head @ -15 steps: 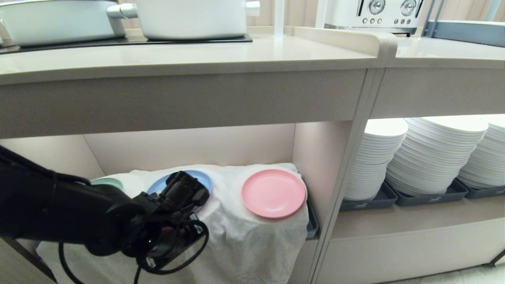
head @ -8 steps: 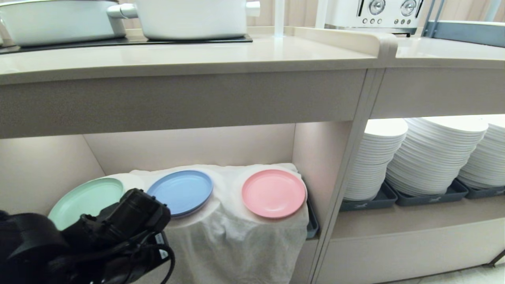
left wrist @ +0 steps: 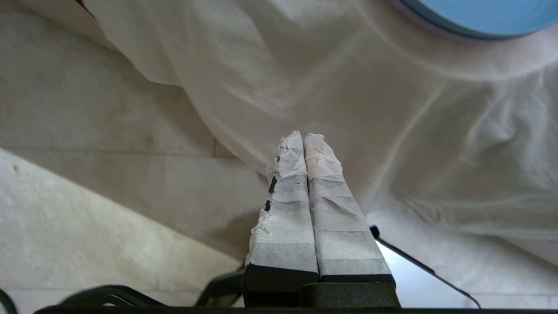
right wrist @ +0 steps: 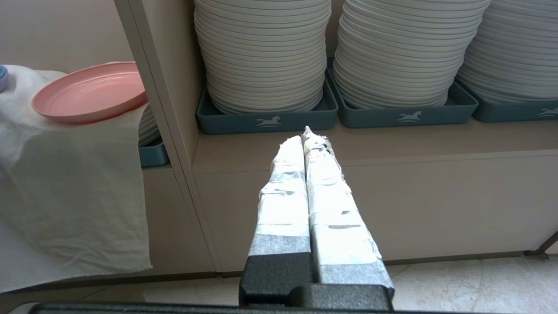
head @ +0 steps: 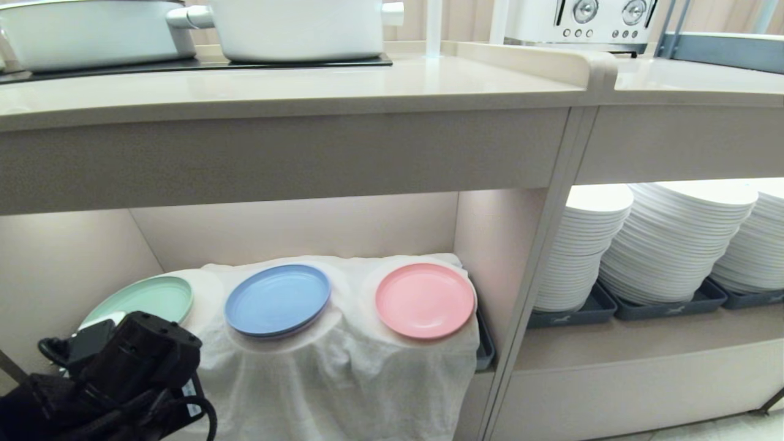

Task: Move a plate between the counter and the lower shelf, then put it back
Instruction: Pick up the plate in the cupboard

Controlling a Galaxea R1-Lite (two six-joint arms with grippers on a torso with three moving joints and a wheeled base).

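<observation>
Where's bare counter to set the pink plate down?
Free: the counter strip in front of the cooktop, running right to the raised divider. Crowded: the lower shelf, where mint, blue and the pink plate fill the cloth.

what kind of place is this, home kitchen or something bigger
Probably a commercial or canteen-style kitchen: tall stacks of white plates in dark trays fill one compartment, and big white pots sit on a cooktop set into the long beige counter.

Black left arm (head: pixel 116 380) trailing looped black cables; both pincers' long fingers (left wrist: pixel 320 209) are wrapped in white tape.
</observation>
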